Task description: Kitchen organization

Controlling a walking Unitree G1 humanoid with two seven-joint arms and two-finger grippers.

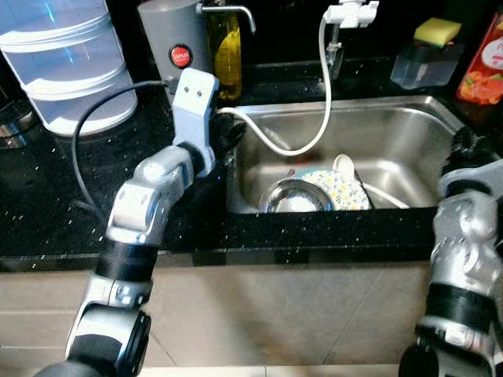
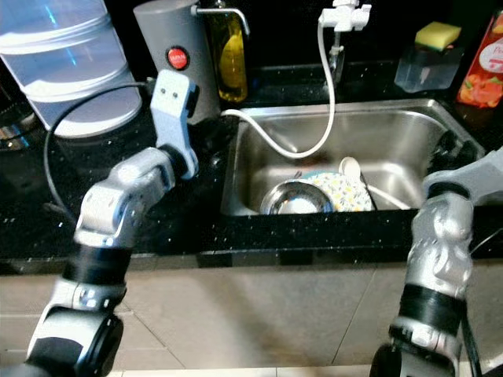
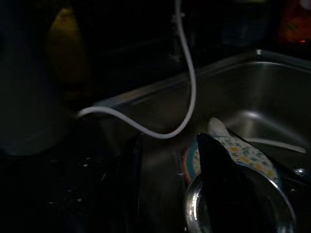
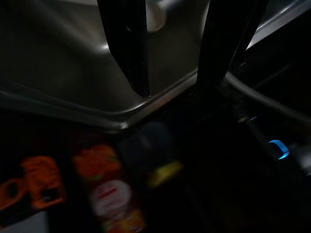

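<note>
A small pile of dishes lies at the front of the steel sink point(image 1: 409, 133): a round metal bowl point(image 1: 295, 196), and just behind and touching it a plate with a yellow and blue flower pattern point(image 1: 346, 191), tilted against the bowl, with a white spoon point(image 1: 343, 165) lying on it. The bowl looks light, stiff and slick, likely wet, so its thin rim seems the safest place to pinch; the plate is probably ceramic, heavier and breakable, best taken by its raised edge. A white hose point(image 1: 324, 94) loops down from the tap into the basin, above the dishes. The left hand point(image 3: 170, 194) hovers over the sink's left rim, its two black fingers spread apart and empty, pointing toward the bowl. The right hand point(image 4: 177, 53) hangs at the sink's right corner, fingers also apart and holding nothing. On the black speckled desk point(image 1: 47, 181) to the left stand a grey water dispenser point(image 1: 169, 39), a bottle of yellow oil point(image 1: 228, 47) and a stack of clear plastic containers point(image 1: 67, 63). At the back right sit a yellow sponge in a clear holder point(image 1: 428, 51) and a red carton point(image 1: 483, 67).
</note>
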